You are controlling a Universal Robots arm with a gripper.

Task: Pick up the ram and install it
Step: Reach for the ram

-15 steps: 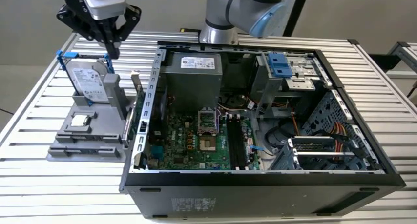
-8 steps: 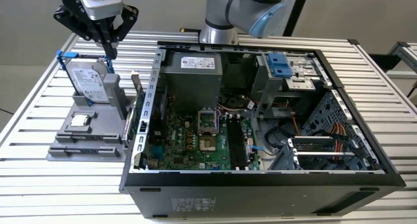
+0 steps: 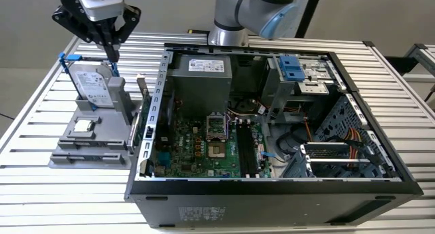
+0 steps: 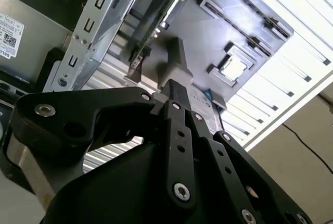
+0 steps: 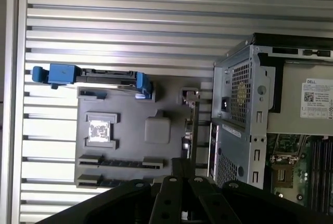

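Exterior view: jaws hover above hard drive [image 3: 93,88], ram [image 3: 141,87] beside case [image 3: 160,81].

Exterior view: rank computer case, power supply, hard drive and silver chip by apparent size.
1. computer case, by far the largest
2. power supply, inside the case
3. hard drive, clearly smaller than the power supply
4. silver chip, smallest
Differences in nearness to the camera look too slight to change this order.

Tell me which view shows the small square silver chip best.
The first wrist view: it looks straight down on the chip in its grey tray. The exterior view and second wrist view show it at a slant.
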